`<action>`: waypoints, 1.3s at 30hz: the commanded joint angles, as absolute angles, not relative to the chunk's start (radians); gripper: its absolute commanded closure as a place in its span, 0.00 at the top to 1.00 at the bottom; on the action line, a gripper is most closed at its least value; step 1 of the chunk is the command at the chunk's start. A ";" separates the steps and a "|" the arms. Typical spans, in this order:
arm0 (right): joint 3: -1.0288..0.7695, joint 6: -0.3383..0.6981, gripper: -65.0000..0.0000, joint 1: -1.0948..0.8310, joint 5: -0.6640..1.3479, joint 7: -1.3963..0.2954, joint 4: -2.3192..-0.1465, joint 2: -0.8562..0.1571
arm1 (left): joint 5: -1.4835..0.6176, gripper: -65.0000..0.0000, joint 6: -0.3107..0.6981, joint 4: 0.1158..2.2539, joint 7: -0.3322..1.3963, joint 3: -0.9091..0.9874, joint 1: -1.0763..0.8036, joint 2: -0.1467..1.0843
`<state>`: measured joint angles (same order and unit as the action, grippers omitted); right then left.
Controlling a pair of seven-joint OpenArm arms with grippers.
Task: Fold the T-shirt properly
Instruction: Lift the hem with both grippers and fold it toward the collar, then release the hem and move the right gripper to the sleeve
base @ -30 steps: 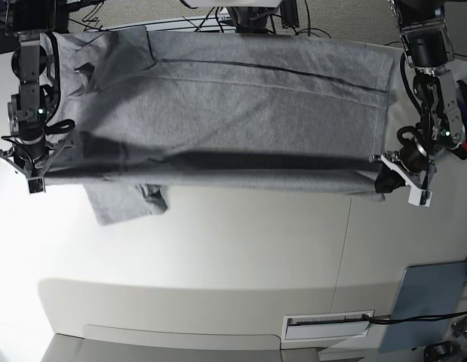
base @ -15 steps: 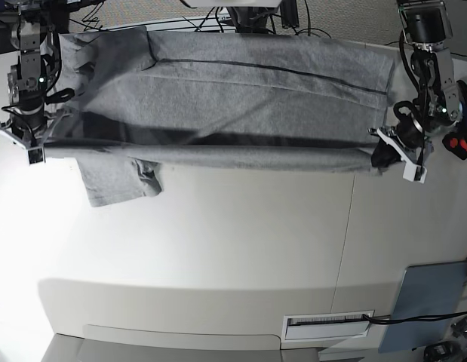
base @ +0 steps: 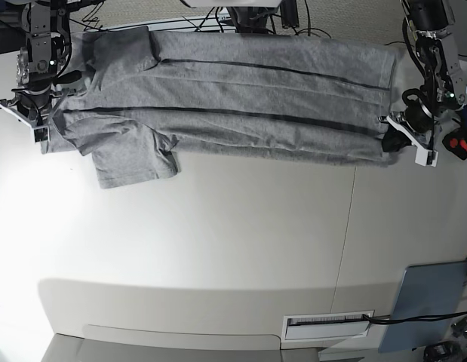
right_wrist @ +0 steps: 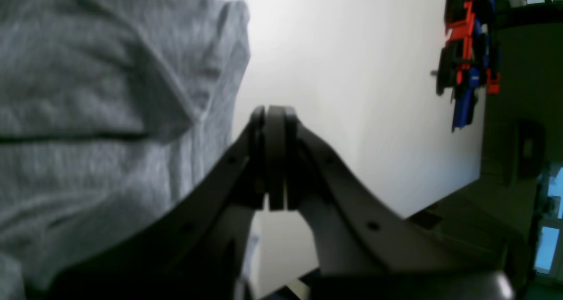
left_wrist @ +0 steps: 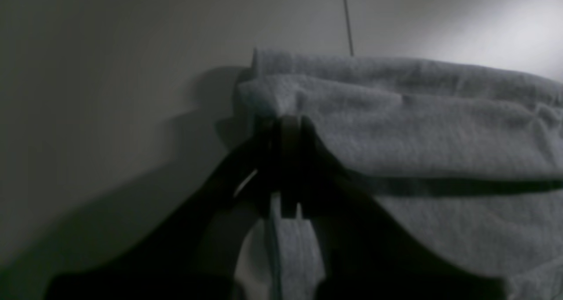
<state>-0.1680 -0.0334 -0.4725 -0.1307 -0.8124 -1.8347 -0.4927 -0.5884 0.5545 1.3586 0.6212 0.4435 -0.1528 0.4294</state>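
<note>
Base view shows the T-shirt [base: 241, 98] lying as a long folded band across the far part of the white table [base: 241, 249], one sleeve [base: 131, 154] sticking out toward the near side at the view's left end. A lengthwise fold looks laid down, with dark crease lines running along the band; the sleeve is not tucked in and the crosswise folds appear to be left, so the job seems roughly at its middle.

The left gripper [base: 399, 142] sits at the band's near corner on the view's right; its wrist view shows the jaws closed with grey cloth pinched between them and more cloth bunched just beyond the tips. The right gripper [base: 38, 124] sits at the opposite end; in its wrist view the jaws are pressed together with no cloth seen between the tips, the shirt lying just beside them, so it appears to hold nothing.

Compared with 1 second ago, the near edge, then stretched taut and lifted between both grippers, has been carried toward the far side and lowered onto the shirt. Both grippers have moved the same way, and the shadow beneath the raised edge is gone.
</note>
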 commanded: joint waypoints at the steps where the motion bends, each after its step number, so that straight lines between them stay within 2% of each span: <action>1: -0.180 -0.046 0.00 -0.480 -0.149 -0.805 -1.852 -0.507 | -0.606 0.00 0.560 1.376 0.605 0.449 -0.149 0.449; 11: -0.180 -0.046 0.00 -0.484 -0.150 -0.777 -1.852 -0.507 | -0.595 0.00 0.559 1.375 0.606 0.449 -0.156 0.449; 15: -0.179 -0.036 0.16 -0.468 -0.146 -0.744 -1.852 -0.512 | -0.595 0.00 0.559 1.375 0.606 0.449 -0.156 0.449; 17: -0.180 -0.007 0.21 -0.445 -0.143 -0.734 -1.852 -0.514 | -0.595 0.00 0.559 1.375 0.610 0.449 -0.158 0.449; 23: -0.178 0.100 0.25 -0.287 0.114 -0.789 -1.849 -0.512 | -0.566 0.00 0.559 1.375 0.613 0.449 -0.175 0.449; 27: -0.178 0.123 0.25 -0.173 0.175 -0.804 -1.819 -0.507 | -0.558 0.00 0.559 1.375 0.613 0.449 -0.183 0.449; 30: -0.178 0.123 0.25 -0.101 0.181 -0.803 -1.769 -0.507 | -0.558 0.15 0.559 1.375 0.613 0.449 -0.186 0.449; 32: -0.178 0.125 0.25 -0.054 0.210 -0.804 -1.716 -0.507 | -0.558 0.22 0.559 1.375 0.613 0.449 -0.186 0.449; 34: -0.178 0.166 0.25 -0.011 0.250 -0.808 -1.653 -0.507 | -0.558 0.25 0.559 1.375 0.612 0.449 -0.186 0.449; 39: -0.126 0.272 0.25 0.103 0.345 -0.815 -1.474 -0.507 | -0.558 0.25 0.559 1.375 0.612 0.449 -0.185 0.449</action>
<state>-0.1204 0.2718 0.0822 0.3401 -0.8375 -1.4551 -0.4881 -0.5587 0.5587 1.3617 0.6125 0.4438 -0.1879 0.4301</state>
